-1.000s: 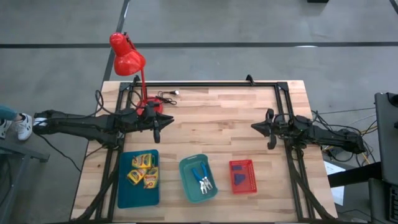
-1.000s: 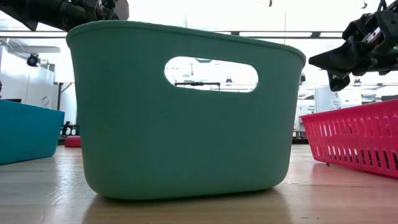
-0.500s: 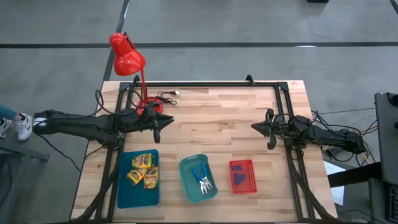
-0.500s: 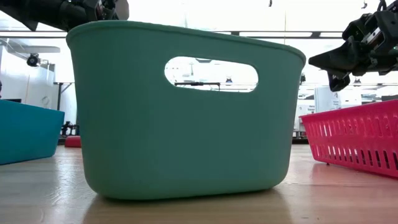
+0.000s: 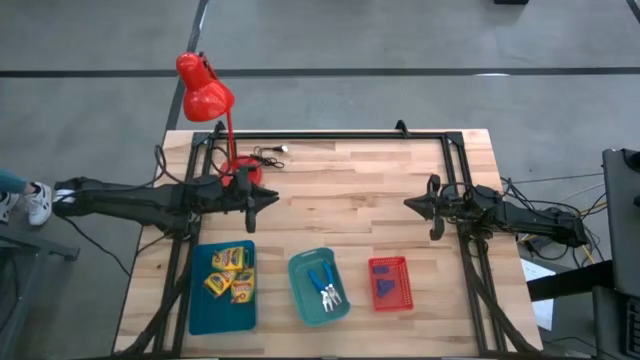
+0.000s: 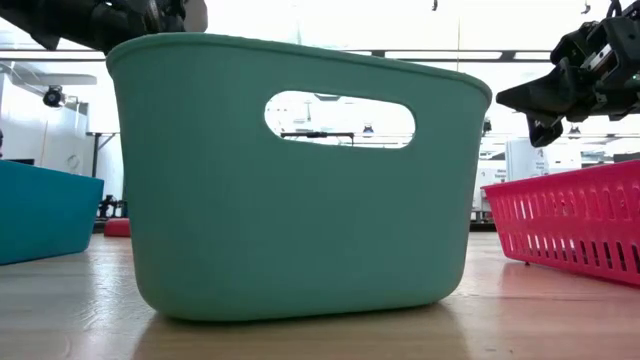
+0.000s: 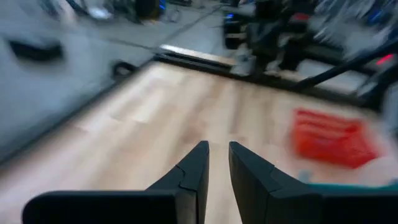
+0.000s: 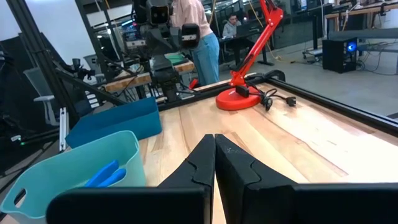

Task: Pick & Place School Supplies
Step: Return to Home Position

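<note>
Black right pincer (image 5: 412,204), pressed together, empty; left pincer (image 5: 270,199), barely spread, empty; right parked, left moving, both over bare surface (image 5: 340,180), clear of the trays, sorting judged done. Near left pincer: crayon boxes (image 5: 229,273) in blue tray (image 5: 197,310). Between pincers, frontward: scissors (image 5: 325,288), green tray (image 5: 293,275). Near right pincer: purple erasers (image 5: 385,288), red tray (image 5: 400,266).

Robotics lab, workbench (image 5: 350,190), concrete floor (image 5: 400,40)

Table top (image 5: 350,190): light butcher-block wood, smooth, satin sheen. Green bin (image 6: 300,230): smooth matt plastic. Red basket (image 6: 570,225): slotted plastic, slightly glossy. Teal tray (image 6: 40,215): smooth plastic. Desk lamp (image 5: 203,88): glossy red shade. Table frame (image 5: 330,137): black metal, matt. Right gripper (image 8: 214,138): matt black plastic.
</note>
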You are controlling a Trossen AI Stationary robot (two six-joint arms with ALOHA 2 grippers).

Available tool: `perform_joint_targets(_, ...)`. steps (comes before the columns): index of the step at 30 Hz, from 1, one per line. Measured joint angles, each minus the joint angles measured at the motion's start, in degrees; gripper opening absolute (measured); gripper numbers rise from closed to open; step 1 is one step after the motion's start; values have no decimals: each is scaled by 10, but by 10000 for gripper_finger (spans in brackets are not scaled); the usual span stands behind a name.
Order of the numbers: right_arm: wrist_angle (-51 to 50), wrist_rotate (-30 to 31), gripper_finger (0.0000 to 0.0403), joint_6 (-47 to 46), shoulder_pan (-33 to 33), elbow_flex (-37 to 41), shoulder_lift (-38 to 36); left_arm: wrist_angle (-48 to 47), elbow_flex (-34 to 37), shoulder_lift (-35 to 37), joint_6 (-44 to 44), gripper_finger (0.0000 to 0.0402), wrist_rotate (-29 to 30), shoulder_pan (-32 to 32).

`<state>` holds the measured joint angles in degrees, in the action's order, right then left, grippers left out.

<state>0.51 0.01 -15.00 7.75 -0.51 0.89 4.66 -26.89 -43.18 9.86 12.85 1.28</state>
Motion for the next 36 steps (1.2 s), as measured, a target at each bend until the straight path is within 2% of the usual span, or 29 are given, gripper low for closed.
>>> perform_joint_targets(2, 0, 0, 8, 0, 0, 0, 0, -2, 0, 10, 65, 67, -36, 0)
perform_joint_targets(4, 0, 0, 8, 0, 0, 0, 0, -2, -3, 28, 89, 67, -60, 0)
perform_joint_targets(9, 0, 0, 8, 0, 0, 0, 0, -21, -13, 105, 41, 67, -172, 0)
perform_joint_targets(11, 0, 0, 8, 0, 0, 0, 0, -30, -14, 142, 37, 67, -195, 0)
perform_joint_targets(20, 0, 0, 9, 0, 0, 0, 0, -145, -10, 301, 22, 67, -174, 0)
perform_joint_targets(30, 0, 0, 9, 0, 0, 0, 0, -241, 10, 382, 24, 67, -158, 0)
perform_joint_targets(36, 0, 0, 9, 0, 0, 0, 0, -194, 91, 431, 49, 67, -130, 0)
